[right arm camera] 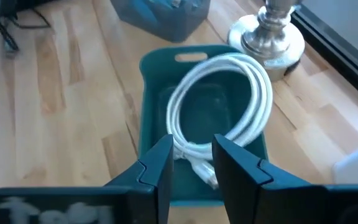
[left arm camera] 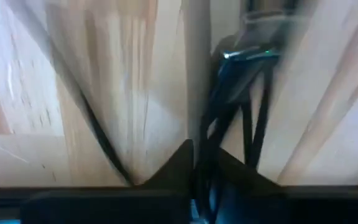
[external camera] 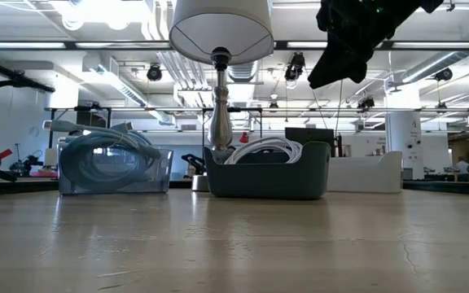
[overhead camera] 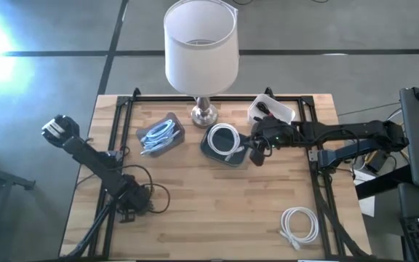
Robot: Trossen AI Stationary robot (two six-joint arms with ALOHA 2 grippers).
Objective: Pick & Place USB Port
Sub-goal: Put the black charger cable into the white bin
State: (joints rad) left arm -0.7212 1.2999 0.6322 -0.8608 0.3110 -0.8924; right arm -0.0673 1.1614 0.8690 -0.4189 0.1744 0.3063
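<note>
A white coiled USB cable point(overhead camera: 225, 138) point(right arm camera: 222, 93) lies inside a dark teal bin point(overhead camera: 208, 149) point(right arm camera: 146, 124) point(external camera: 267, 179) in the middle of the table. A second white coiled cable point(overhead camera: 300, 223) rests flat on the table near its near right corner. My right gripper point(overhead camera: 255, 154) point(right arm camera: 192, 158) point(external camera: 340, 57) hangs open above the teal bin's right end, well clear of it, with the cable's plug end showing below the gap. My left gripper point(overhead camera: 131, 206) point(left arm camera: 194, 158) is shut and moves low at the table's left side beside black cords.
A clear bin of bluish cables point(overhead camera: 160, 135) point(external camera: 112, 167) sits left of the teal bin. A lamp point(overhead camera: 201, 44) stands behind them on its metal base point(overhead camera: 204, 114) point(right arm camera: 272, 37). A white bin point(overhead camera: 271, 109) is at the far right. Bare wood lies toward the near edge.
</note>
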